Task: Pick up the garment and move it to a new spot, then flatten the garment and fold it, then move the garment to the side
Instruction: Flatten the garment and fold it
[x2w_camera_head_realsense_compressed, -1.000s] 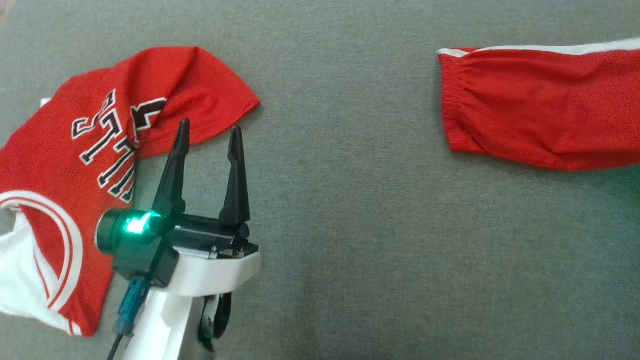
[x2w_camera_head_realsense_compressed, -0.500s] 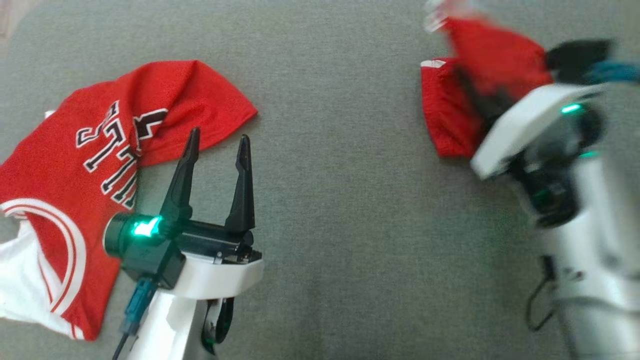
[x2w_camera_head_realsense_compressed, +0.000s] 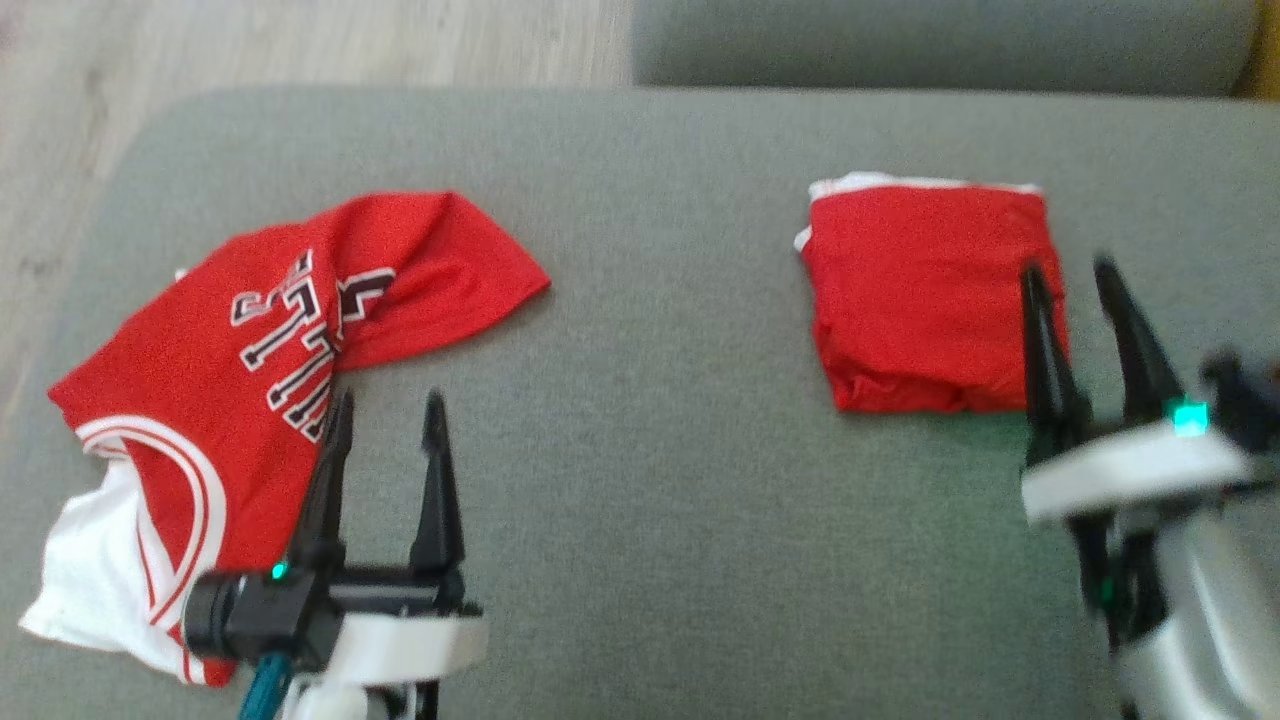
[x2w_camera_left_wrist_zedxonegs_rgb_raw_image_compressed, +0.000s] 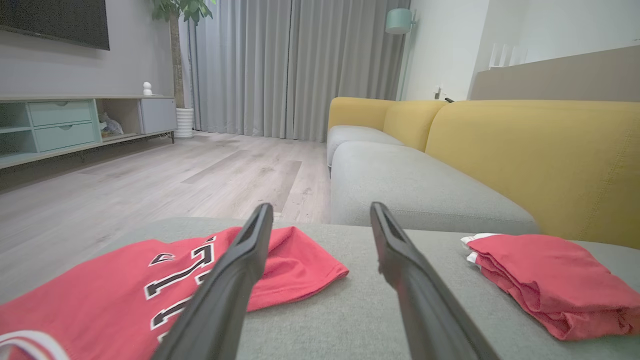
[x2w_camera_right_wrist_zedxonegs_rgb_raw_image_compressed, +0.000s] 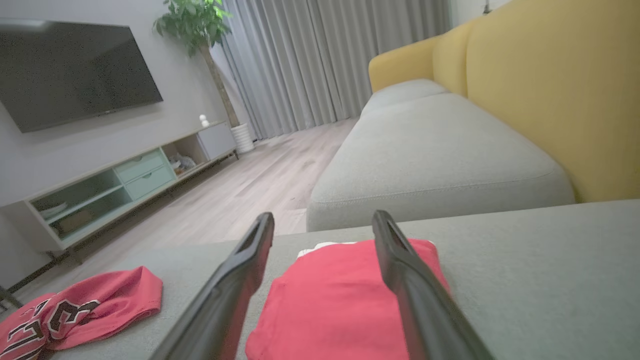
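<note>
The garment (x2w_camera_head_realsense_compressed: 920, 300) is a red piece with a white edge, lying folded into a compact square on the grey cushion (x2w_camera_head_realsense_compressed: 680, 480) at the right. My right gripper (x2w_camera_head_realsense_compressed: 1066, 268) hovers at its near right corner, open, fingers apart and holding nothing. In the right wrist view, the right gripper (x2w_camera_right_wrist_zedxonegs_rgb_raw_image_compressed: 322, 215) has the garment (x2w_camera_right_wrist_zedxonegs_rgb_raw_image_compressed: 330, 305) lying between and below its fingers. My left gripper (x2w_camera_head_realsense_compressed: 388, 397) is open and empty at the lower left, beside a red jersey (x2w_camera_head_realsense_compressed: 200, 380). The left wrist view has the left gripper (x2w_camera_left_wrist_zedxonegs_rgb_raw_image_compressed: 320, 207) with the garment (x2w_camera_left_wrist_zedxonegs_rgb_raw_image_compressed: 550, 275) to its right.
The red jersey (x2w_camera_left_wrist_zedxonegs_rgb_raw_image_compressed: 125, 290) with black-and-white lettering lies rumpled on the cushion's left part. Wooden floor (x2w_camera_head_realsense_compressed: 300, 40) lies past the far edge. A second grey cushion (x2w_camera_head_realsense_compressed: 940, 40) and a yellow backrest (x2w_camera_left_wrist_zedxonegs_rgb_raw_image_compressed: 540, 150) adjoin. Bare cushion separates the two pieces.
The head camera has shifted. My right gripper opened and let go of the garment, which now lies folded square; the right arm drew back toward me. The left gripper stayed open.
</note>
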